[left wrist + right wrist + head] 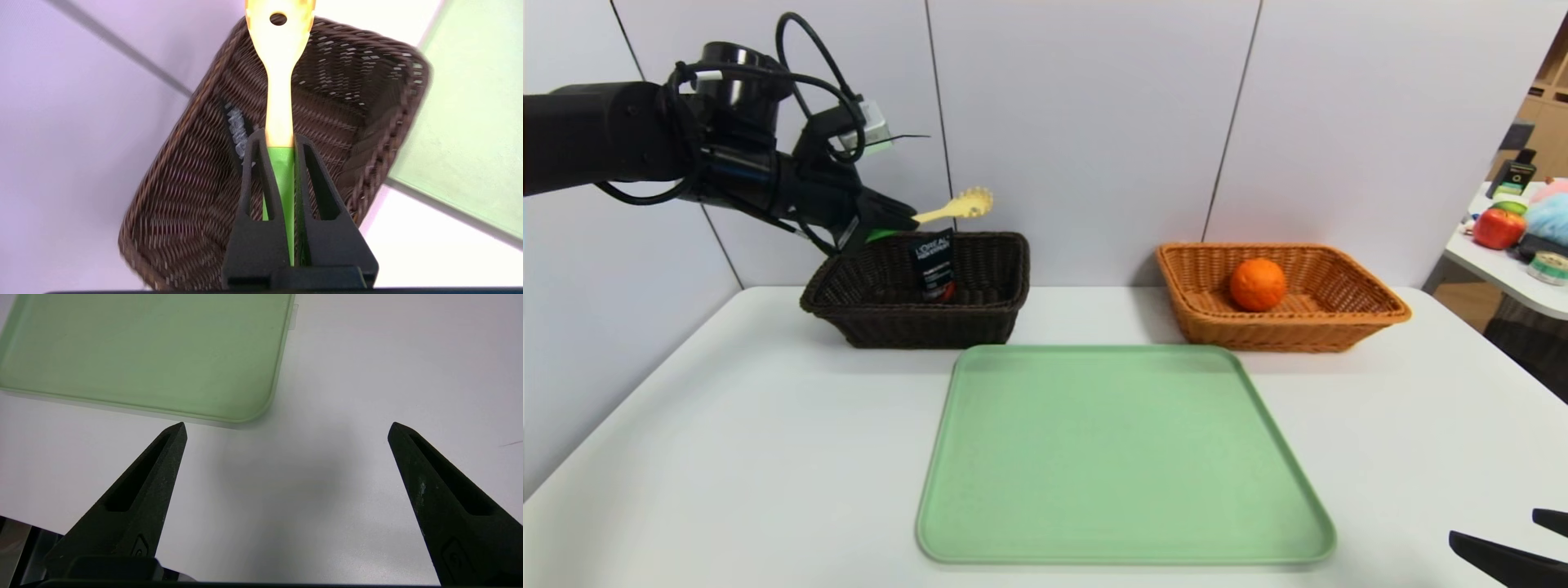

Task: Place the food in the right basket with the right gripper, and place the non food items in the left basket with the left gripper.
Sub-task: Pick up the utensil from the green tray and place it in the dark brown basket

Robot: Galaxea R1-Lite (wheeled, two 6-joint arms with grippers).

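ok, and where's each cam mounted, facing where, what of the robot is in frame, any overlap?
Head: on the head, forward and down over both wicker baskets; left arm, right fingertips at the edge.
Left wrist: down into the dark brown wicker basket; left gripper shut on the pasta server.
Right wrist: down at the white table; right gripper open.
Shared: green tray in all three.

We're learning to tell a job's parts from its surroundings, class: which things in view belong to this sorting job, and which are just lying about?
Part of the job:
- orange
- orange-tan basket
- black tube
- yellow-and-green utensil
- dark brown basket
- left end effector
- right end effector

Just lying about, on the side table:
- red apple
- green tape roll
- dark bottle
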